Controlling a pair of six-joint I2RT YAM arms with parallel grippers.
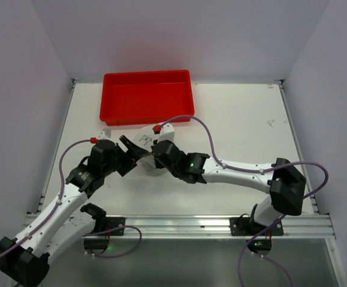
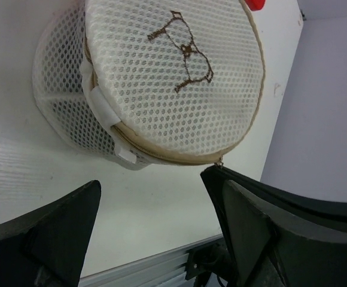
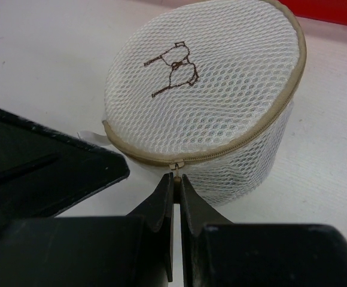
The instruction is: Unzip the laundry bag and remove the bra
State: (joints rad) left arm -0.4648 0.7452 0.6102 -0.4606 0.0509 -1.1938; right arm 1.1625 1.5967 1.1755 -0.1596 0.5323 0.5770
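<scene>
The laundry bag [image 1: 145,140], a white mesh pod with a tan zip and a brown mark on its lid, stands at the table's middle between both grippers. It fills the left wrist view [image 2: 161,84] and the right wrist view [image 3: 209,78]. The zip is closed all along the side I see. My right gripper [image 3: 176,179] is shut on the small metal zip pull [image 3: 176,169] at the bag's near rim. My left gripper [image 2: 155,200] is open right beside the bag, with one finger [image 3: 42,170] next to the right gripper. The bra is hidden.
A red rectangular tray [image 1: 145,95] stands behind the bag at the back of the table, its edge also in the right wrist view [image 3: 332,9]. An aluminium rail [image 1: 179,224] runs along the near edge. Grey walls enclose the table on three sides.
</scene>
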